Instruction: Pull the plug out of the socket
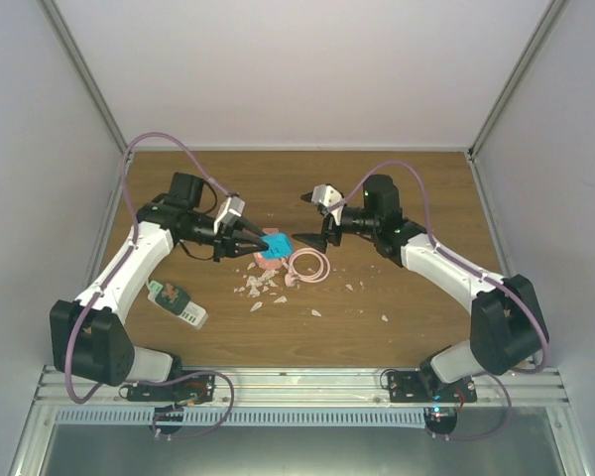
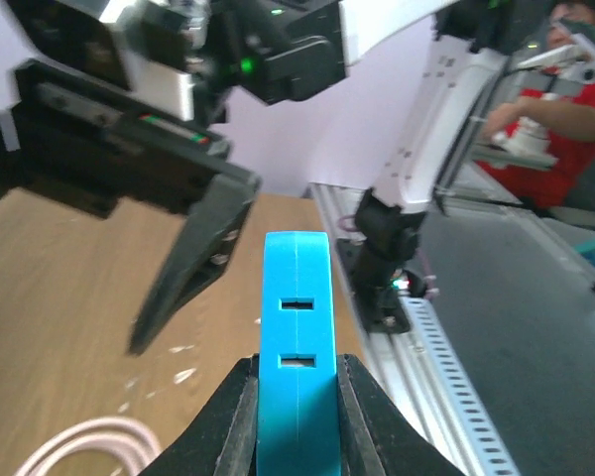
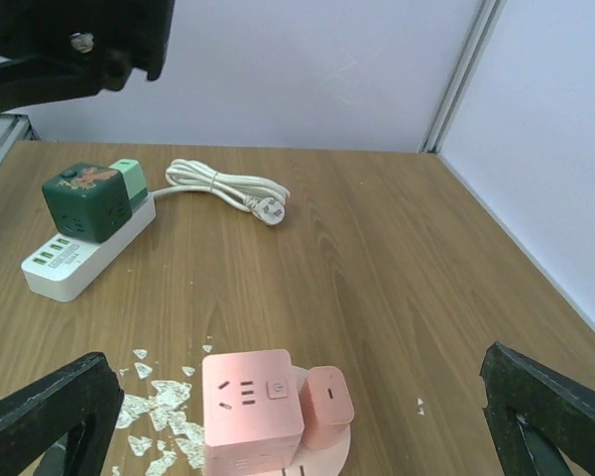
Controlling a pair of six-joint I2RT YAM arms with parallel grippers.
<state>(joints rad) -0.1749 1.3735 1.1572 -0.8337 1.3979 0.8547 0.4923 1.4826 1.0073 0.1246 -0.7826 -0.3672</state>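
One blue plug [image 2: 297, 297] is sitting clamped in the left gripper [image 2: 297, 382], its long axis running out along the fingers toward the right arm, apart from and high above the one pink socket cube [image 3: 250, 412] on the table [image 3: 397, 258]. The right gripper [image 3: 293, 372] is gaping wide, framing that cube ahead and below it. One green cube [image 3: 84, 203] is resting on one white power strip [image 3: 79, 263], well apart.

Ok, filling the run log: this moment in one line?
left end effector: shut on blue adapter | right end effector: open, empty | pink socket cube: not gripped
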